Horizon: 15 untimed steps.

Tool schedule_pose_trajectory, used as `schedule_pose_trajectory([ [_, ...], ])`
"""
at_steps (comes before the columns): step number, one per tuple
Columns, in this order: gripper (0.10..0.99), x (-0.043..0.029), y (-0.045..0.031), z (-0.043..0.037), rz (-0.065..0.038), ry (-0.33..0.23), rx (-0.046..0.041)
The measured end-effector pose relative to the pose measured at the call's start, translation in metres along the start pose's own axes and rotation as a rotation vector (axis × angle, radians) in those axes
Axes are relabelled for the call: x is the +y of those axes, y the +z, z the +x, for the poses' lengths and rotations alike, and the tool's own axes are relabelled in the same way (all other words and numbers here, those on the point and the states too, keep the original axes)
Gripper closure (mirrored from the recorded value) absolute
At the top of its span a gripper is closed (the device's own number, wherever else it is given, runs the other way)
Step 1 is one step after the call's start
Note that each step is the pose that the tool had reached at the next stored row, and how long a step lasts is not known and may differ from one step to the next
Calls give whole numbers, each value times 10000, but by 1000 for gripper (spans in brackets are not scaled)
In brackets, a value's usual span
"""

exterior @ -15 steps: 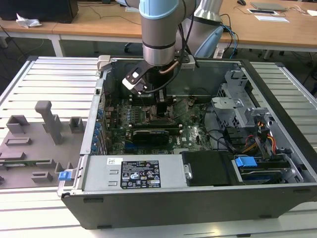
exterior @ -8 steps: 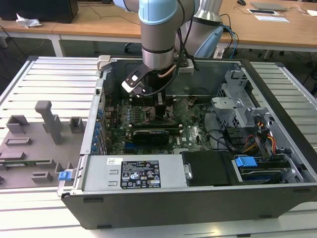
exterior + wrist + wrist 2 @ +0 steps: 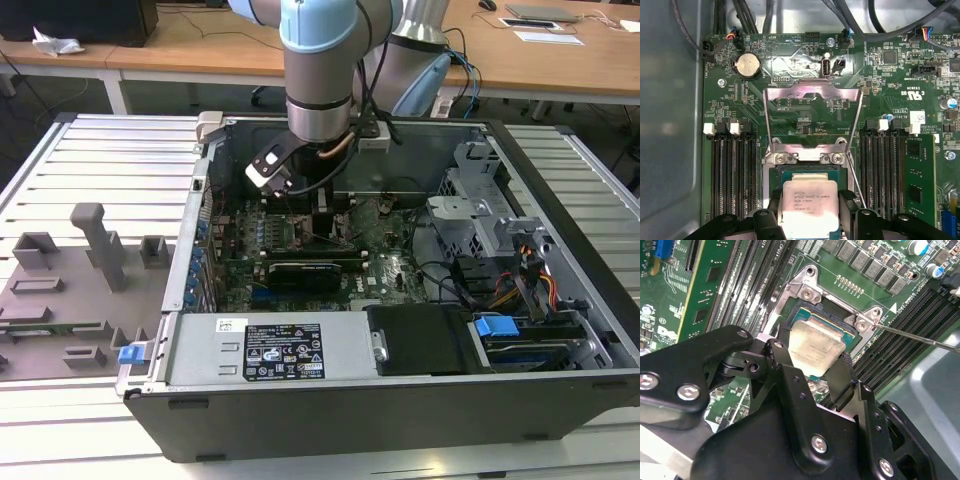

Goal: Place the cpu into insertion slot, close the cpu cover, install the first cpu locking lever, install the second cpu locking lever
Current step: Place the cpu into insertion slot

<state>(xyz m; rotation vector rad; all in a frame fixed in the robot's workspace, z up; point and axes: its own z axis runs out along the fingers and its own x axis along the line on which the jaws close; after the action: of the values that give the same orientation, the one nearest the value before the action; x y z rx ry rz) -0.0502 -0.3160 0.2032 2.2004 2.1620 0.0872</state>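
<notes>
My gripper is shut on the cpu, a pale silver square chip, with one black finger on each of two opposite edges. In the second wrist view the cpu sits slightly tilted, right over the insertion slot, whose dark blue-green rim shows past the chip's edge. The cpu cover, a thin silver frame, stands swung open beyond the insertion slot. A thin metal locking lever sticks out beside the socket. In the exterior view the gripper reaches down into the computer case.
Long black memory slots flank the socket on both sides. A black expansion card lies across the board just in front of the arm. The case walls, a silver power supply and a drive cage hem the board in.
</notes>
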Motion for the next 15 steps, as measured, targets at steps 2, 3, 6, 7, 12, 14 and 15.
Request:
schedule_pose_trajectory([
  [2,549,-1,12,9,1,15,-3],
  [3,549,-2,17,12,1,22,-4],
  [6,549,-2,29,18,1,38,-4],
  [7,549,-3,30,18,2,39,-5],
  [12,549,-3,32,18,1,41,-4],
  [14,549,-3,32,18,1,42,-4],
  [15,549,-3,32,18,0,42,-4],
])
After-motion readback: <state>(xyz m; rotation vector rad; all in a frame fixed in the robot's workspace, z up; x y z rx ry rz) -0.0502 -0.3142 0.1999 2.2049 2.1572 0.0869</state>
